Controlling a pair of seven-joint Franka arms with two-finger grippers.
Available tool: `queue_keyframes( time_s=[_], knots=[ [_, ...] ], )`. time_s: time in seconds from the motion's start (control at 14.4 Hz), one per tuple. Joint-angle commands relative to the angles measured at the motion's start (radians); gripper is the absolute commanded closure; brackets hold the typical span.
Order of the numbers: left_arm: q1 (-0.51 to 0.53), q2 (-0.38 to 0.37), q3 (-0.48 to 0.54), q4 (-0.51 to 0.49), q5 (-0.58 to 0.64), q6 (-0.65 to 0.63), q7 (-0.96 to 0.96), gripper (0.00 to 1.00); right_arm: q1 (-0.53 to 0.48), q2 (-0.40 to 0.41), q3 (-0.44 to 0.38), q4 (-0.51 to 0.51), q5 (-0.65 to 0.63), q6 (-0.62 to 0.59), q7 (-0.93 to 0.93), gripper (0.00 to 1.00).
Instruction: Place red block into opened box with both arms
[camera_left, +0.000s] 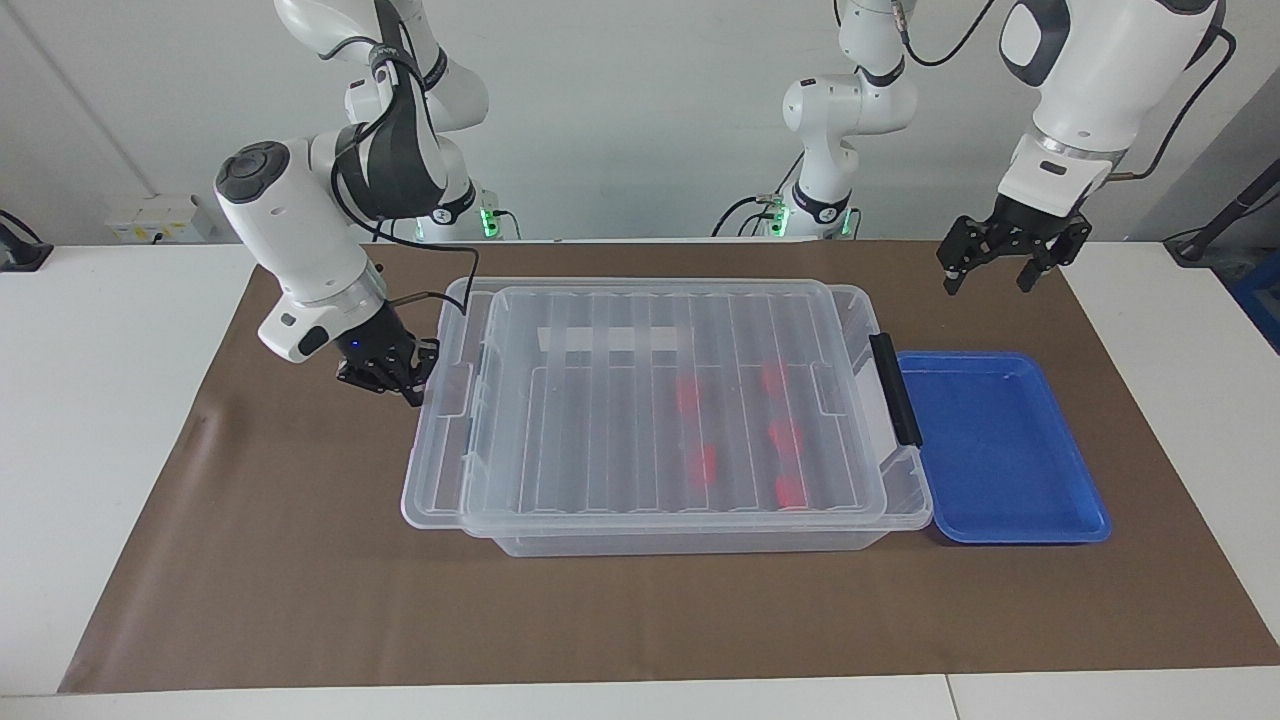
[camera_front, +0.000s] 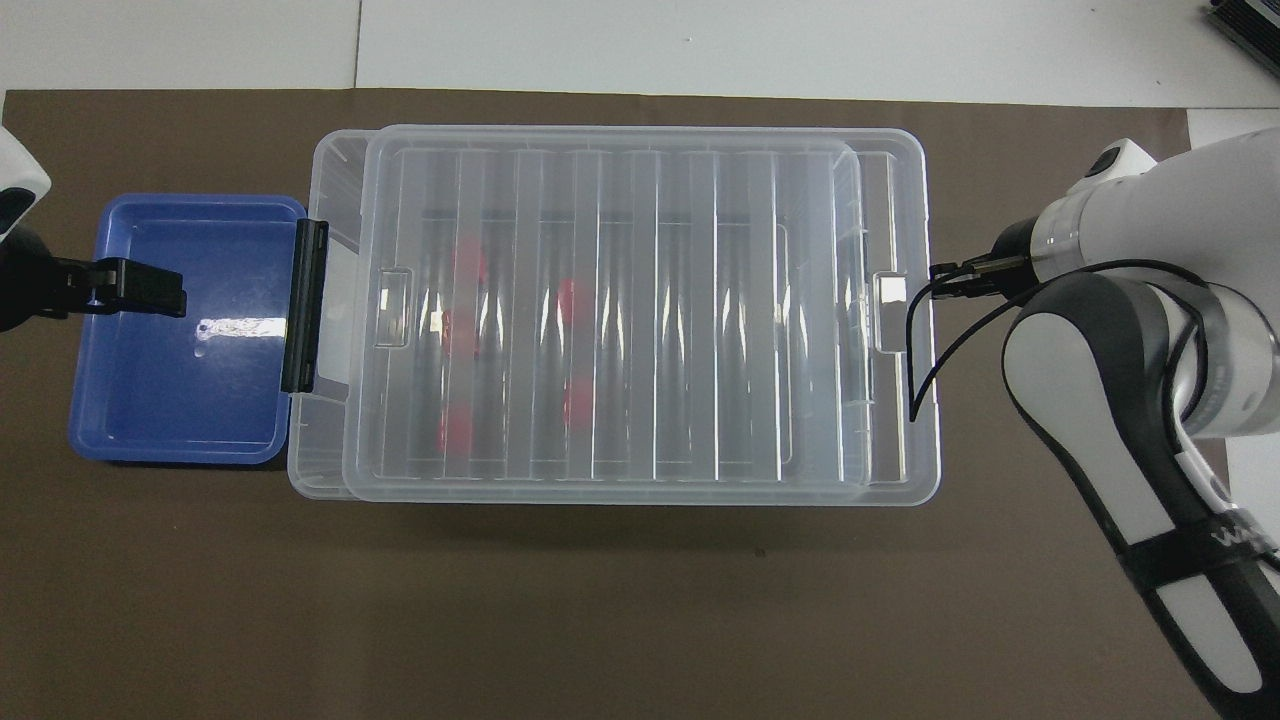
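right gripper (camera_left: 405, 378), fingers pressed together, touches the ribbed clear plastic lid (camera_left: 660, 400) on the clear rectangular box (camera_left: 905, 500); left gripper (camera_left: 988, 270) spread, raised near the box.

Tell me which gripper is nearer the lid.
Right. The right gripper is shut at the lid's edge, at the right arm's end. The left gripper hangs open above the blue tray, clear of it.

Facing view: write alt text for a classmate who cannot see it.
A clear box on a brown mat holds five red blocks under its see-through lid, which almost covers it. The right hand, shut, is at the lid's end. The left hand, open, hangs over the mat near a blue tray.
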Motion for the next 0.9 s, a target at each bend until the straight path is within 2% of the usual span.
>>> queue_keyframes(
  time_s=[0.0, 0.28, 0.83],
  knots=[
    [0.012, 0.011, -0.006, 0.016, -0.008, 0.01, 0.001, 0.0, 0.02, 0.005, 0.003, -0.011, 0.029, 0.041, 0.041, 1.0],
    [0.011, -0.01, -0.006, -0.025, -0.006, 0.002, 0.01, 0.0, 0.034, 0.005, 0.003, -0.012, 0.03, 0.044, 0.058, 1.0],
    [0.012, -0.012, -0.006, -0.026, -0.006, -0.01, 0.012, 0.0, 0.043, 0.006, 0.004, -0.017, 0.061, 0.044, 0.05, 1.0]
  ],
)
